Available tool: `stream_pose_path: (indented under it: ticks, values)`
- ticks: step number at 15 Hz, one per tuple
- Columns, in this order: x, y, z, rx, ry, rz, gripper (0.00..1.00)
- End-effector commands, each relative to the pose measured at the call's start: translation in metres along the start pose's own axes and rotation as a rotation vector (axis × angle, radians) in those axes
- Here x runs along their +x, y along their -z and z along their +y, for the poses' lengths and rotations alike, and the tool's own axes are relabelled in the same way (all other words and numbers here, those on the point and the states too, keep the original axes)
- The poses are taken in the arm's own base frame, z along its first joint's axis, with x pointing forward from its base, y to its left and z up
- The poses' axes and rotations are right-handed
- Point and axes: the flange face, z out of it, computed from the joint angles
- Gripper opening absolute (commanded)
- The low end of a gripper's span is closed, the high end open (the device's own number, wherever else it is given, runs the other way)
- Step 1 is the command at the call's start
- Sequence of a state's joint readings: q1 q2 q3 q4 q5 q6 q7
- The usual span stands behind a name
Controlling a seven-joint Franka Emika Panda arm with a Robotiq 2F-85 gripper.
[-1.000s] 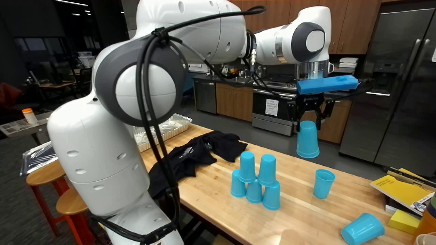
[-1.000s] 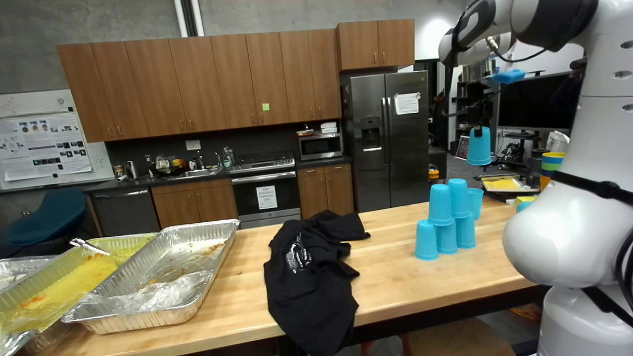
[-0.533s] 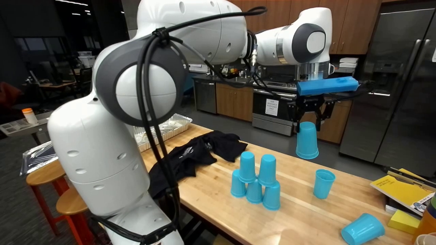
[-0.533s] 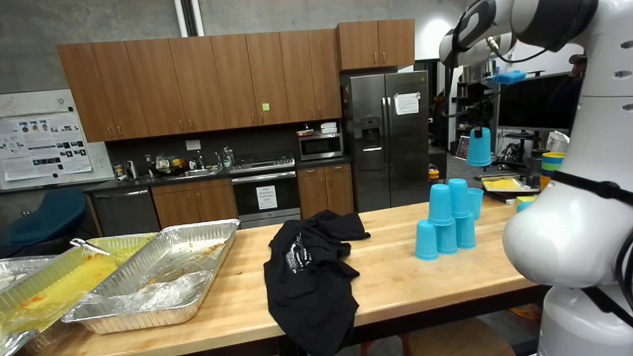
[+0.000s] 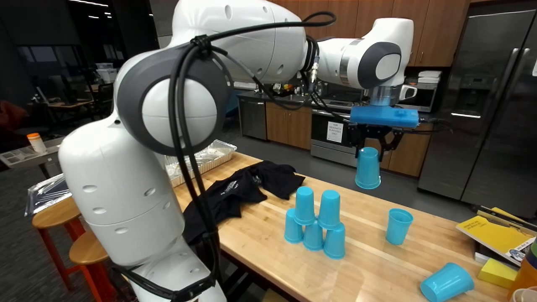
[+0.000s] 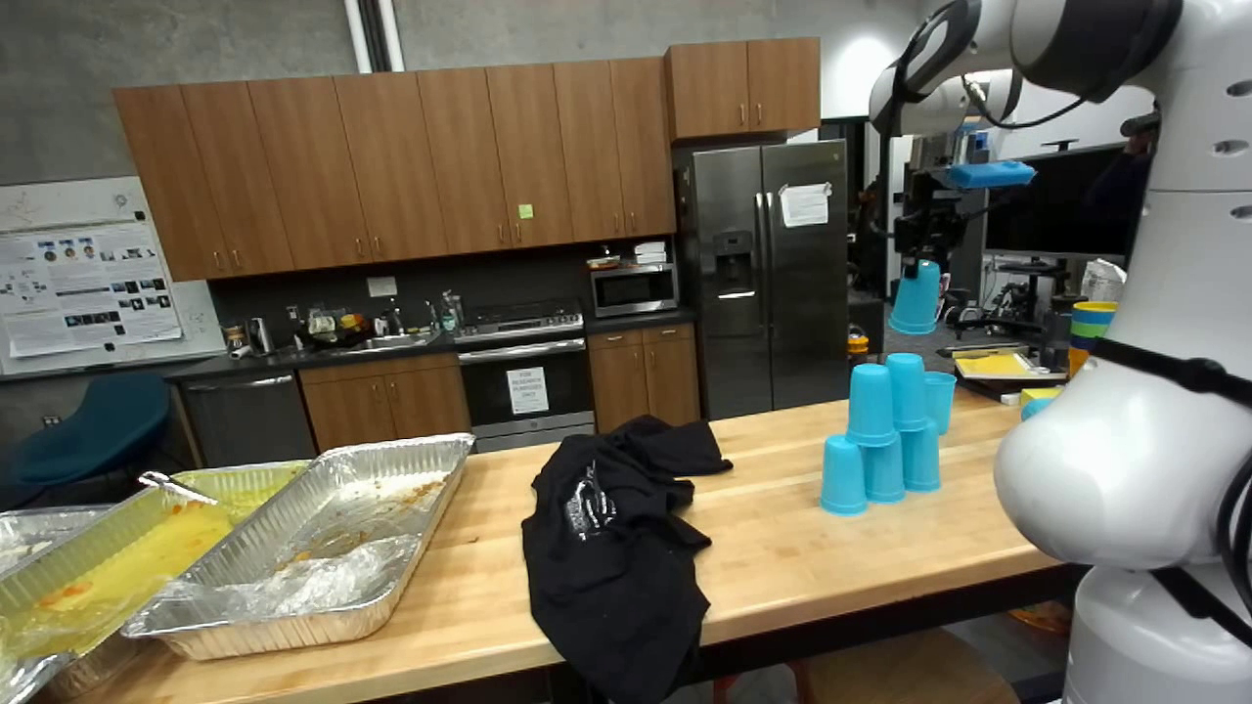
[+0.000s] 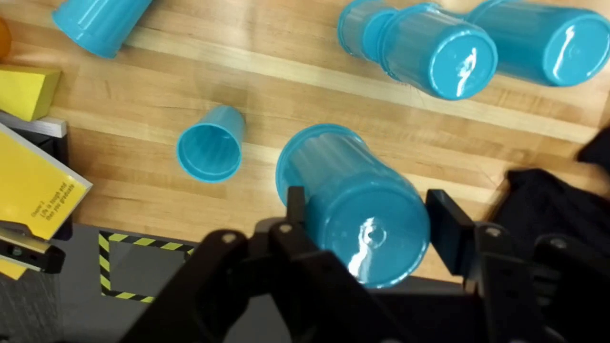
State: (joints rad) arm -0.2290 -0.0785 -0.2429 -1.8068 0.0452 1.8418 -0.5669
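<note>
My gripper [image 7: 364, 209] is shut on a blue plastic cup [image 7: 374, 233], one finger on either side near its base. The held cup [image 5: 368, 168] hangs mouth-down in the air above the far side of the table; it leans a little in an exterior view [image 6: 916, 299]. Below stands a stack of matching cups [image 5: 330, 209], three in the lower row and two on top, all upside down. Another blue cup [image 5: 398, 226] stands mouth-up to the stack's right, and one more cup [image 5: 447, 282] lies on its side closer to the camera.
Crumpled black cloth [image 5: 251, 184] covers part of the wooden table [image 6: 782, 548]. Foil trays [image 6: 323, 548] sit at that table's end. Yellow books [image 5: 497, 235], a yellow block [image 5: 497, 273] and stacked coloured cups [image 5: 529, 268] are at the opposite end.
The gripper and its cup have shifted left in both exterior views, mostly within the last half second. The wrist has turned and the cup leans slightly. Table cups have not moved.
</note>
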Motion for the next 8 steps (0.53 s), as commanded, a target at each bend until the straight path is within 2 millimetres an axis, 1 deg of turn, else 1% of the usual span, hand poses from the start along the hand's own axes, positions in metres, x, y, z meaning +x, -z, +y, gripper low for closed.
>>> stream_pose_path:
  ticks: [1, 3, 5, 6, 7, 8]
  values:
    - [0.002, 0.007, 0.002, 0.004, -0.195, 0.05, 0.38]
    - [0.006, 0.009, 0.004, -0.01, -0.3, 0.075, 0.38]
    - [0.002, 0.018, 0.0, -0.017, -0.379, 0.089, 0.38]
    - [0.006, 0.008, 0.004, -0.019, -0.311, 0.061, 0.38]
    - [0.006, 0.008, 0.004, -0.02, -0.32, 0.061, 0.63]
    - [0.006, 0.008, 0.003, -0.019, -0.319, 0.06, 0.63]
